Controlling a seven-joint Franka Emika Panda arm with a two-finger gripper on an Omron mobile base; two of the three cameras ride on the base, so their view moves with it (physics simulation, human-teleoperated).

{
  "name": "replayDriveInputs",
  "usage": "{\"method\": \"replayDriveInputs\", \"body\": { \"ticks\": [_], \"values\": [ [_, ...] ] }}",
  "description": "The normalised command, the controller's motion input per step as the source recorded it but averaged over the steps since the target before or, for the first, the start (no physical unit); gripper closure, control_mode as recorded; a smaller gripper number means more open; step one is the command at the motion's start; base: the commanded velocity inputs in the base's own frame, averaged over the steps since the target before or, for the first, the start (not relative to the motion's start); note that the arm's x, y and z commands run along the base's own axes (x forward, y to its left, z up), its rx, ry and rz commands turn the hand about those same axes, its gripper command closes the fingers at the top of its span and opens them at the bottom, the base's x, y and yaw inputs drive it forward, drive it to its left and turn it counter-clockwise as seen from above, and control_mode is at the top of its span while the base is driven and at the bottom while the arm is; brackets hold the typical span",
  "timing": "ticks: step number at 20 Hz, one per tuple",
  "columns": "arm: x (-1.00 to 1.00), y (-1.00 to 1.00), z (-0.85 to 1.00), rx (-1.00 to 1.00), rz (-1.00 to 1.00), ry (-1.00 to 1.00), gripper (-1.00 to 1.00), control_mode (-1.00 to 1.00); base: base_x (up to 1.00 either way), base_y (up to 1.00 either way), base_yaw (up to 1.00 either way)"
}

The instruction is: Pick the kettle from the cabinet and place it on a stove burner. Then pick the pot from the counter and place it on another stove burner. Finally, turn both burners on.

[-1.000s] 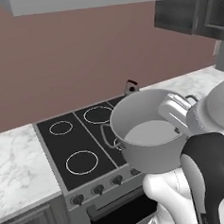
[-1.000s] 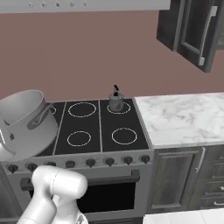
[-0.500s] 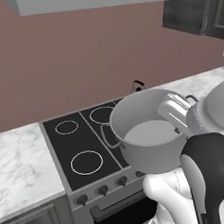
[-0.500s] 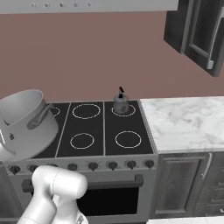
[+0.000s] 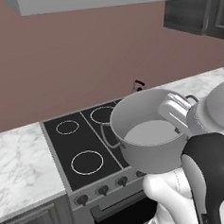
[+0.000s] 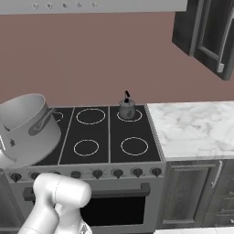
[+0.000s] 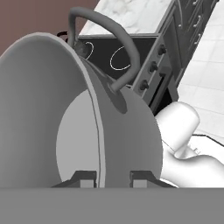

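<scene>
Left base view first: pot aloft over cooktop front. Right base: kettle sits on rear right burner. Hand view: gripper pinches pot rim; tilted pot may slip free.

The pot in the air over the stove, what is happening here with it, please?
The robot arm holds the pot by its rim, the end effector closed across the wall, and carries it tilted above the front of the cooktop. The kettle already stands on the back right burner. The other burners are free, so the pot will probably go on one of them. Whether any burner is on cannot be told.
</scene>
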Motion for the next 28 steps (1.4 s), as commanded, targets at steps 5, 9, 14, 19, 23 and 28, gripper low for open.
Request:
{"method": "replayDriveInputs", "body": {
  "ticks": [5,9,14,19,23,28],
  "values": [
    [0.26,0.00,0.00,0.00,0.00,0.00,1.00,-1.00,0.00,0.00,0.00],
    [0.31,-0.01,0.00,0.00,0.00,0.00,1.00,-1.00,0.00,0.00,0.00],
    [0.27,-0.08,0.00,0.00,0.00,0.00,1.00,-1.00,0.00,0.00,0.00],
    [0.23,-0.22,0.00,0.00,0.00,-0.01,1.00,-1.00,0.00,0.00,0.00],
    [0.23,-0.24,0.00,0.00,0.00,-0.01,1.00,-1.00,0.00,0.00,0.00],
    [0.24,-0.27,0.00,0.00,0.00,-0.02,1.00,-1.00,0.00,0.00,0.00]
  ]
}}
